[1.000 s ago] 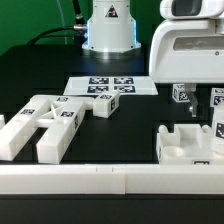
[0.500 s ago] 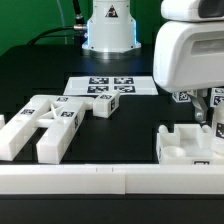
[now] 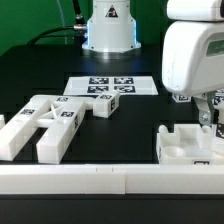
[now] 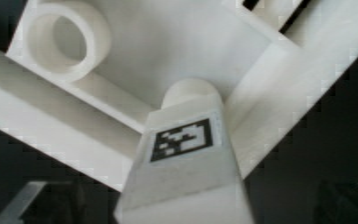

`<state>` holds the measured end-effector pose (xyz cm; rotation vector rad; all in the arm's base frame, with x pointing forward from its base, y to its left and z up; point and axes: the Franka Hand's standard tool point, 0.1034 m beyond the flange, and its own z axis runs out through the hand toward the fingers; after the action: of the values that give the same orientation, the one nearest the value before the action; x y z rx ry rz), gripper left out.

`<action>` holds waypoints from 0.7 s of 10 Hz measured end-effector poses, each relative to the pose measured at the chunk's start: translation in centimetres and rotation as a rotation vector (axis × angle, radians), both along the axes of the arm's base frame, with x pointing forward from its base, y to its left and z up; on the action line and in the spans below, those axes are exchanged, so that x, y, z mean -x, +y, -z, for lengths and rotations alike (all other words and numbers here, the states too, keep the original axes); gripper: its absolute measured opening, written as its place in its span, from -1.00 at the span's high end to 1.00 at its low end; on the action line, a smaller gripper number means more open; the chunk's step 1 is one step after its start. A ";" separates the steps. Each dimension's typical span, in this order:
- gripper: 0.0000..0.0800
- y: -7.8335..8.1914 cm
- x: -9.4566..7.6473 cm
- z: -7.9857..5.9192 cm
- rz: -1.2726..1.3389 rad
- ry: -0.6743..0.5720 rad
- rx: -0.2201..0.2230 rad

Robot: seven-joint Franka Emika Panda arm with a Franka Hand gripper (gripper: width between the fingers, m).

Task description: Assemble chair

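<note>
The arm's white housing has turned in place.

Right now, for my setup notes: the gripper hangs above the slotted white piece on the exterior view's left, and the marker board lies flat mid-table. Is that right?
Wrong side. The exterior view shows the gripper above the slotted white piece on that view's right, not its left. The marker board does lie flat mid-table.
</note>
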<state>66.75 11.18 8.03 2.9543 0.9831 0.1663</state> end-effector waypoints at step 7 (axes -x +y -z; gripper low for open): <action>0.27 -0.1 0.0 0.0 0.121 0.003 -0.019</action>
<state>66.73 11.06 7.99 3.0207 0.8040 0.1686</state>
